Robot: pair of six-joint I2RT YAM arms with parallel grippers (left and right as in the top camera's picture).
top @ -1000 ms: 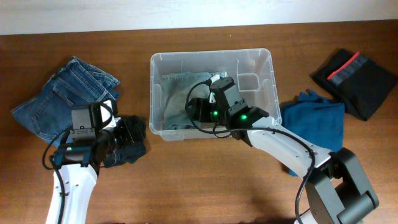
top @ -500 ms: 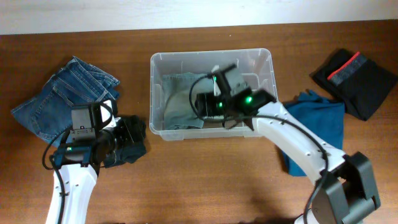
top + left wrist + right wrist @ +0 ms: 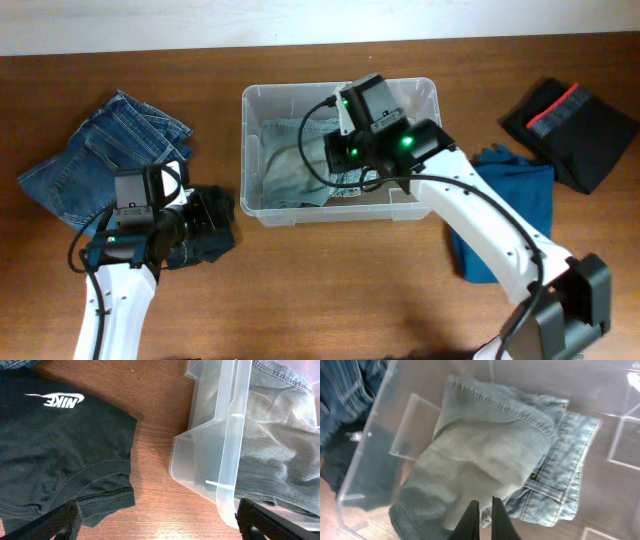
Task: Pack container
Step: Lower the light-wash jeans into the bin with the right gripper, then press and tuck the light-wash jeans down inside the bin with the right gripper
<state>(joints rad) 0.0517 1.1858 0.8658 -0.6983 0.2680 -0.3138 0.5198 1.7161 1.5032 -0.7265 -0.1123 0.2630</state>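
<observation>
**A:** Where does the container sit?

**B:** The container (image 3: 300, 88) stands toward the back of the table (image 3: 320, 300), about midway across, with a long side facing the arms. A wide band of bare wood runs along the front.

**A:** What lies inside it?

**B:** Pale jeans (image 3: 485, 455), folded, filling the left and middle part, with one fold up against the left wall. The right end of the base shows bare, moulded notches and all.

**A:** And the right gripper?

**B:** The right gripper (image 3: 484, 505) hangs over the pale jeans. Its fingers are closed to a thin slit and grip nothing that shows.

**A:** The left one?

**B:** The left gripper (image 3: 157, 507) hovers low over the table, with its fingers spread wide and empty. Below it a black Nike shirt (image 3: 55, 445) lies left of the container's near left corner. A strip of bare wood separates the shirt's hem from that corner.

**A:** How crowded are the sides?

**B:** Blue jeans (image 3: 100, 150) lie far left, well apart from the container. On the right, a blue garment (image 3: 510, 190) lies just beside the right wall. The right arm crosses that edge, so I cannot tell if cloth and wall touch. A black garment with a red strip (image 3: 575, 125) lies at the back right, near the blue garment and well apart from the container.
</observation>
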